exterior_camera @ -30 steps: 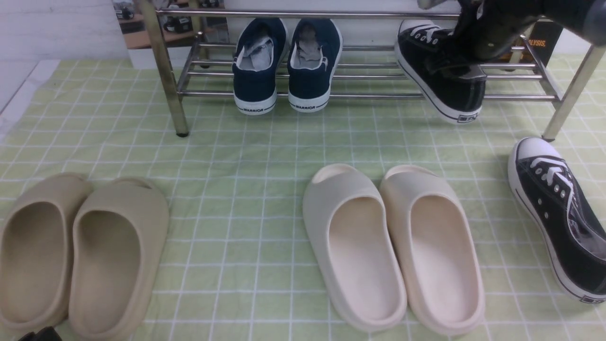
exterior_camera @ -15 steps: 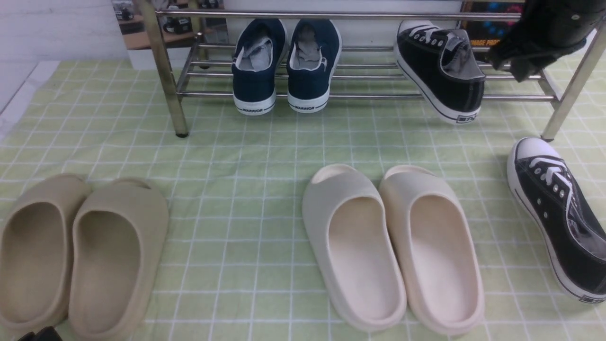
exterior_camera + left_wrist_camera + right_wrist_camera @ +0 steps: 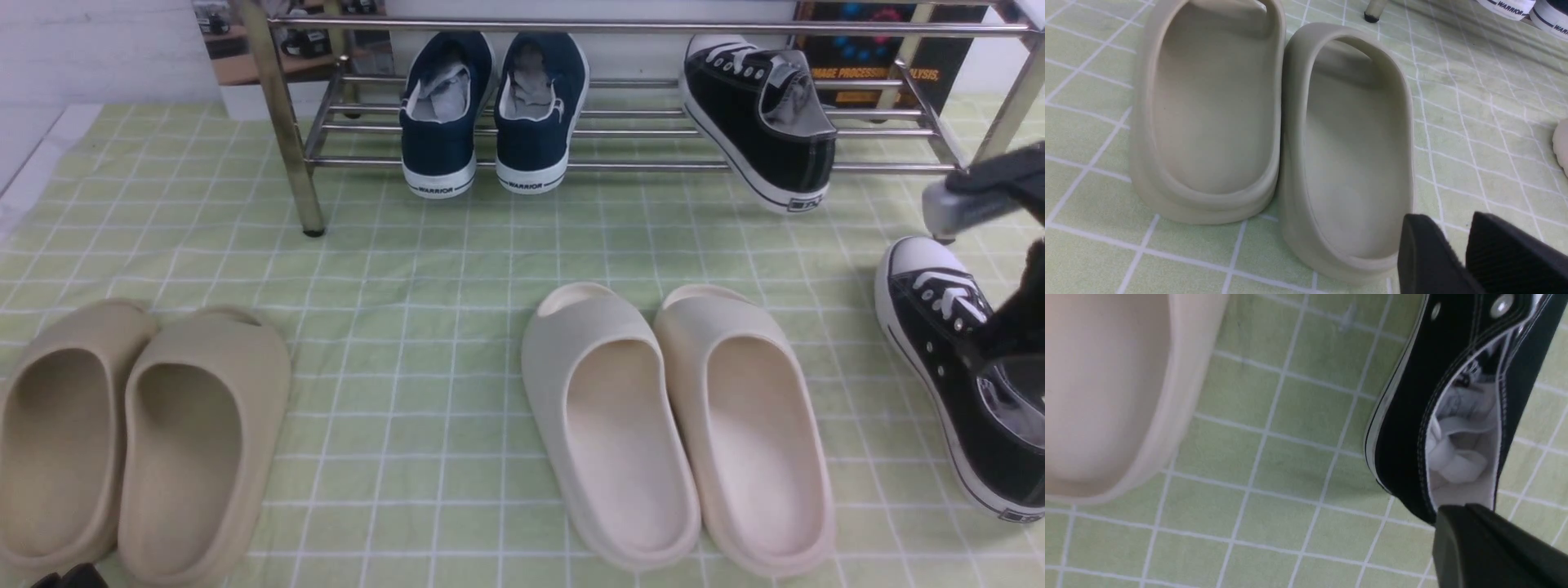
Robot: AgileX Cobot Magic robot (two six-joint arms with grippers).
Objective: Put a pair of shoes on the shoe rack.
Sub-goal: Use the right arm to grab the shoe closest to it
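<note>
One black sneaker lies on the chrome shoe rack at its right end, angled, with its heel over the front rail. The other black sneaker lies on the green cloth at the far right, toe toward the rack. My right gripper hangs over this sneaker's opening. In the right wrist view its fingers form one dark mass with no gap, over the heel of the sneaker. My left gripper sits low at the near left, empty, its tips a narrow gap apart, beside the beige slides.
Navy WARRIOR sneakers stand on the rack left of centre. A pair of cream slides lies mid-cloth, close to the floor sneaker. A pair of beige slides lies at the near left. The rack's right leg stands just beyond the floor sneaker.
My right arm let go of the sneaker on the rack, drew back, and came down over the floor sneaker. The rack sneaker stays where it was left. The left arm has not moved.
</note>
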